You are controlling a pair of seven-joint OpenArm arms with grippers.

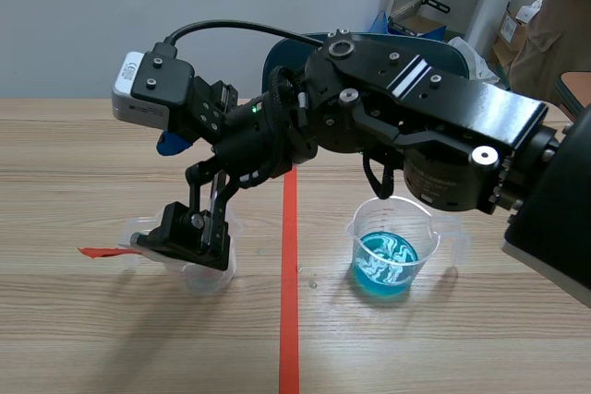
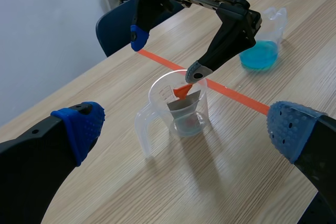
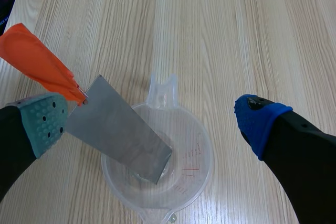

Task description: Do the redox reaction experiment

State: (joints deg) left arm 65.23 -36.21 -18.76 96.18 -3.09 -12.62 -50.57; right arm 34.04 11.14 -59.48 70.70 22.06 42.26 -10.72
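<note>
There, metal sheet (image 3: 118, 137) beside end effector (image 3: 152, 121)

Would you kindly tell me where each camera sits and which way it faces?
Scene view: between the arms, facing across the table at the cup and blue beaker; the right arm reaches past the middle.
Left wrist view: on the left arm, looking forward and down at the cup; the open left pincer flanks it, the right pincer hangs over it.
Right wrist view: on the right arm, looking down into the cup at the plate; right pincer open.
Shared: all three show the cup.
</note>
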